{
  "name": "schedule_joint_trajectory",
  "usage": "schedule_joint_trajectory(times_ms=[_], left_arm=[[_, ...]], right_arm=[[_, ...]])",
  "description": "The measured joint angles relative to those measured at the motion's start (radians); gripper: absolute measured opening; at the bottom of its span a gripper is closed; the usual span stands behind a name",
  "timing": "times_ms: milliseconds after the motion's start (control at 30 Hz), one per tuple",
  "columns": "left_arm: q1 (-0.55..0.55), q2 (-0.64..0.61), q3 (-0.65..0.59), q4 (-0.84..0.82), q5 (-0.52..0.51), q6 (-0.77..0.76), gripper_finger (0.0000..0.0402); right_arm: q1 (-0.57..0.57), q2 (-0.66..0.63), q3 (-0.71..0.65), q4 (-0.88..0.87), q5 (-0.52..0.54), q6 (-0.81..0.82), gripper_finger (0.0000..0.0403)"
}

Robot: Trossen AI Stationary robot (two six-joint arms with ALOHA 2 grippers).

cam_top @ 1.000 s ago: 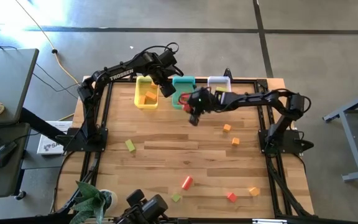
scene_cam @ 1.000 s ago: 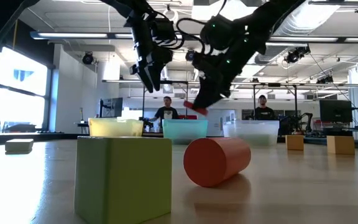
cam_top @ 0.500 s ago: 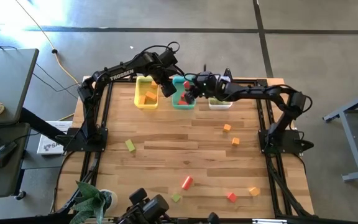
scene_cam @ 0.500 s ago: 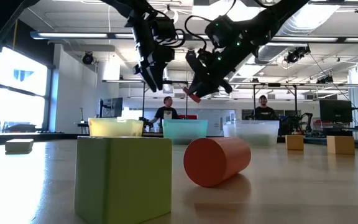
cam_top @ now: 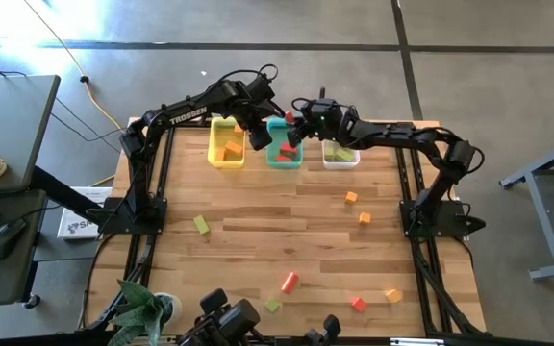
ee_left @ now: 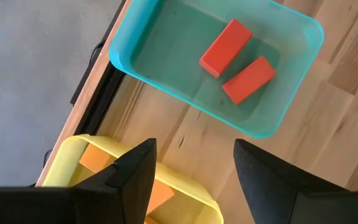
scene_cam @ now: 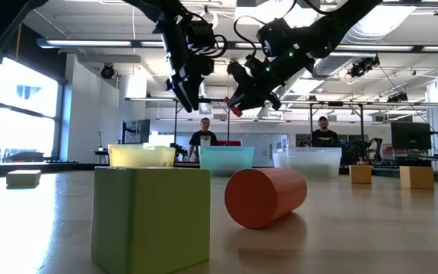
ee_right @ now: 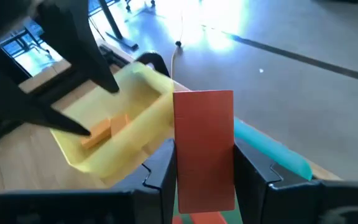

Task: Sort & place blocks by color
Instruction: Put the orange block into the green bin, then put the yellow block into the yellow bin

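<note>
While gripping red block (ee_right: 204, 149), right arm (cam_top: 392, 139) outstretched

The wooden bench (cam_top: 258, 245) carried three bins (cam_top: 283, 144) at twelve o'clock; loose blocks (cam_top: 289, 281) lay scattered from three to nine o'clock.

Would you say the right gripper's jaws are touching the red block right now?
Touching. The right wrist view shows the red block upright, clamped on both sides by the right gripper.
</note>
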Motion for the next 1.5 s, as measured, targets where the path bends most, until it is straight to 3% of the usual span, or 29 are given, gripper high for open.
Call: schedule_joint_trajectory(times_ms=[200, 567, 1000, 1133, 1500], left_arm=[[0.000, 0.000, 0.000, 0.000, -0.008, 0.022, 0.0202], [0.004, 0.000, 0.000, -0.006, -0.056, 0.029, 0.0202], [0.001, 0.000, 0.000, -0.019, -0.053, 0.003, 0.0202], [-0.001, 0.000, 0.000, -0.019, -0.052, 0.003, 0.0202], [0.001, -0.002, 0.000, -0.024, -0.052, 0.003, 0.0202]], right_arm=[[0.000, 0.060, 0.113, -0.086, -0.009, -0.063, 0.0097], [0.001, 0.226, 0.307, -0.394, -0.065, -0.043, 0.0098], [0.008, 0.223, 0.323, -0.496, -0.097, -0.016, 0.0193], [0.009, 0.209, 0.323, -0.496, -0.142, 0.039, 0.0198], [0.046, 0.166, 0.323, -0.553, -0.143, 0.122, 0.0199]])
